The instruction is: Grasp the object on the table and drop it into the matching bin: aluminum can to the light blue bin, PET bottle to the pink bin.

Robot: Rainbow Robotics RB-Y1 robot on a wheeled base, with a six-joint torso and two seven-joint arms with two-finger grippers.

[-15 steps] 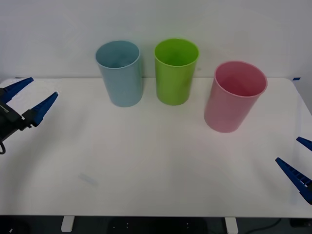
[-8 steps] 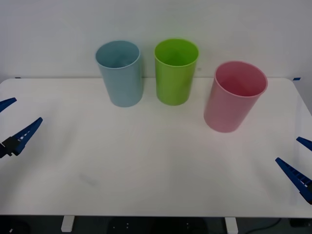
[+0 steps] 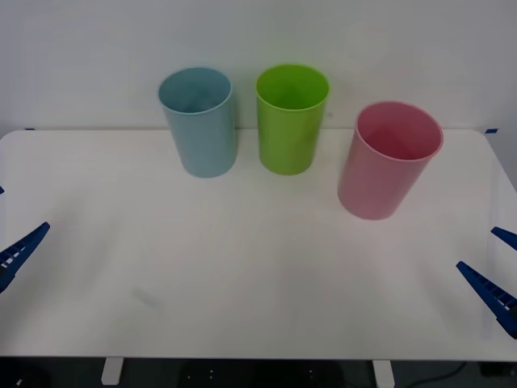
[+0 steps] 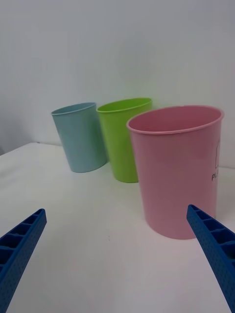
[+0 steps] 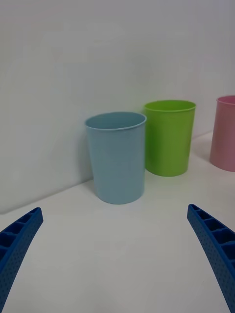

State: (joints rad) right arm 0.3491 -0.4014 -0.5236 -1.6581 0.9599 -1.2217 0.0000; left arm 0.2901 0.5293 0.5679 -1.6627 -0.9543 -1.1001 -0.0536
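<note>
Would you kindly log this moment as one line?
left gripper: open, table left edge | right gripper: open, right edge | bins: upright

Lab test bench: bare white wall [image 3: 258, 32], white table [image 3: 242, 275].

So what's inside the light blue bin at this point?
From the front view, the upper inner wall of the light blue bin looks bare. Its bottom is hidden by the near wall, so a can lying there cannot be ruled out.

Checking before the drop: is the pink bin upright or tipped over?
Upright. The pink bin stands on the table, open mouth up.
</note>
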